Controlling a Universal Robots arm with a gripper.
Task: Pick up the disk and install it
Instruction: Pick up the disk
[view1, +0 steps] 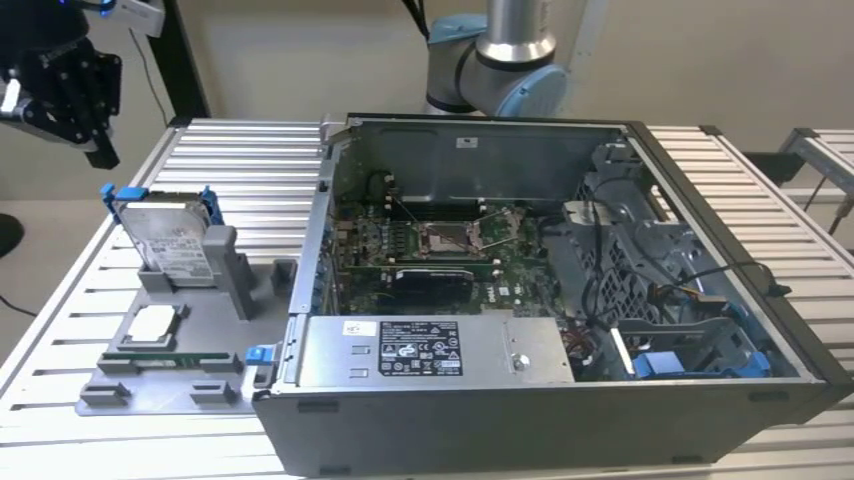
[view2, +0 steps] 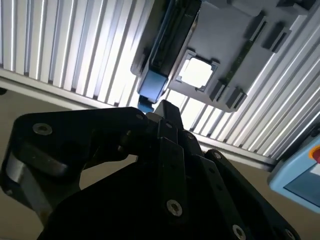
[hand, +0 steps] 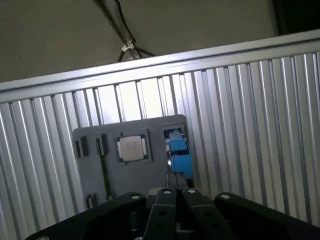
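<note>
The disk (view1: 170, 238), a silver-grey drive with a white label in a blue carrier frame, stands upright in a slot of the grey fixture plate (view1: 160, 385) at the exterior view's left. My black gripper (view1: 99, 152) hangs in the air above and to the left of it, apart from it, shut with nothing between its fingers. In the first wrist view the disk's blue carrier (hand: 178, 150) lies just beyond the closed fingertips (hand: 176, 186). In the second wrist view the disk (view2: 167, 40) is seen edge-on past the gripper (view2: 163, 108).
An open computer case (view1: 561, 300) fills the middle of the slatted metal table (view1: 254, 160), with a grey power-supply box (view1: 427, 350) at its front. A square silver chip (view1: 151, 322) and a memory stick (view1: 167, 357) rest on the fixture plate. The arm's base (view1: 501, 70) stands behind the case.
</note>
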